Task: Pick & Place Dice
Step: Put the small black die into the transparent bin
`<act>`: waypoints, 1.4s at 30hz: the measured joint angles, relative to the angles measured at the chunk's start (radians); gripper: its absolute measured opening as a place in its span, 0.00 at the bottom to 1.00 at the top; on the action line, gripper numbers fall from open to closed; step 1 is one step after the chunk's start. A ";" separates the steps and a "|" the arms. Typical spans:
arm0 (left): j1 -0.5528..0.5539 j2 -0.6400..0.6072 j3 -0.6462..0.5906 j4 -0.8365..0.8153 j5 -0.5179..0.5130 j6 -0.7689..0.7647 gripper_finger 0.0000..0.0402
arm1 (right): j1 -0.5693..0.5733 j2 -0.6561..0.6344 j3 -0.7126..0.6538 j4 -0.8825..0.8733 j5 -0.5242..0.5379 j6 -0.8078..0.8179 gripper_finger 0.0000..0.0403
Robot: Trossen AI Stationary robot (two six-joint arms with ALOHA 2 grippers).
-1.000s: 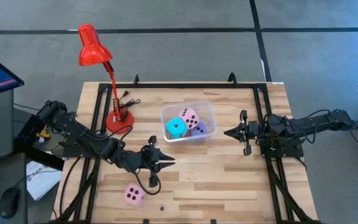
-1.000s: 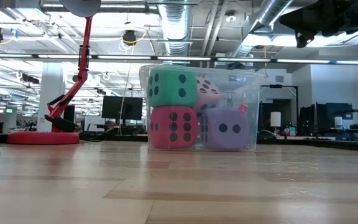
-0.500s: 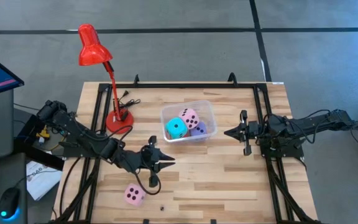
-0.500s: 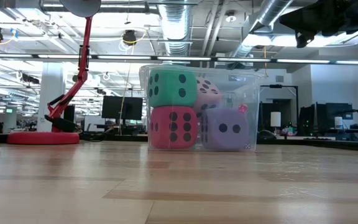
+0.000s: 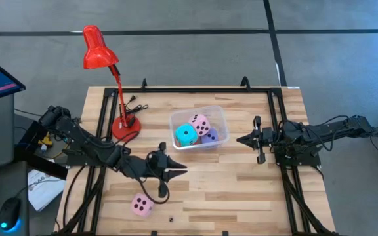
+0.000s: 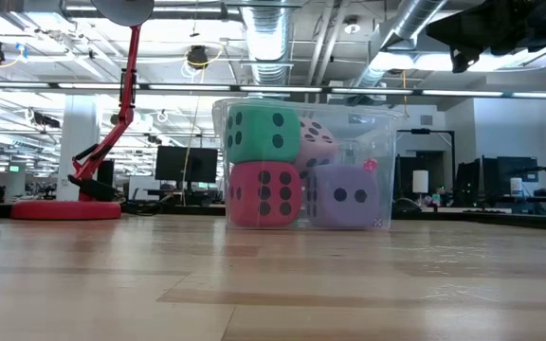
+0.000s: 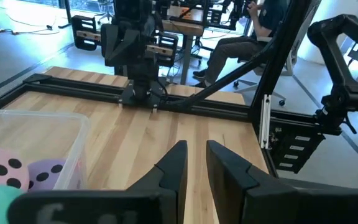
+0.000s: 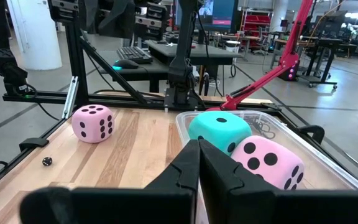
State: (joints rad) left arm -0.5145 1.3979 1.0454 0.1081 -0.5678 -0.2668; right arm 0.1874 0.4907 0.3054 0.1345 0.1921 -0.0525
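Clear plastic rectangular bin (image 5: 218, 117) sits mid-table on the light wooden slat tabletop (image 5: 241, 190), holds four soft foam dice: cyan die (image 5: 186, 136) on top next to a pink die with dark pips (image 5: 200, 124), lavender die (image 5: 210, 136) lower beside them, red die (image 6: 264, 194) at the bottom under the cyan one, seen through the bin wall in the low view. Second pink die (image 5: 141, 206) lies loose on the table near the front edge, well apart from the bin, tiny dark object (image 5: 170, 219) close by it. Left gripper (image 5: 180, 172) hovers above the table between the loose pink die and the bin, fingers nearly together with a thin gap, holding nothing. Right gripper (image 5: 239, 139) off to the bin's right side, fingers closed tight, empty. Red desk lamp (image 5: 99, 51) stands at the left back of the table
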 joint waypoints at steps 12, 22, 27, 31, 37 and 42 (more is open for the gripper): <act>0.016 0.000 0.000 0.004 0.000 -0.002 0.12 | 0.000 0.000 0.000 0.000 0.000 0.000 0.01; -0.035 0.076 0.000 0.008 0.000 -0.003 0.12 | 0.000 0.000 0.000 0.000 0.000 0.000 0.01; -0.060 0.118 0.000 0.004 0.000 -0.003 0.12 | 0.000 0.000 0.000 0.000 0.000 0.000 0.01; -0.076 0.122 0.000 0.003 0.000 -0.002 0.12 | 0.000 0.000 0.000 0.000 0.000 0.000 0.01; -0.087 0.114 0.000 -0.001 0.000 -0.001 0.12 | 0.000 0.000 0.000 0.000 0.000 0.000 0.01; -0.087 0.114 0.000 -0.003 0.000 -0.001 0.12 | 0.000 0.000 0.000 0.000 0.000 0.000 0.01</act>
State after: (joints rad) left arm -0.6010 1.5120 1.0458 0.1055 -0.5678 -0.2680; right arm 0.1875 0.4904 0.3050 0.1345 0.1921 -0.0525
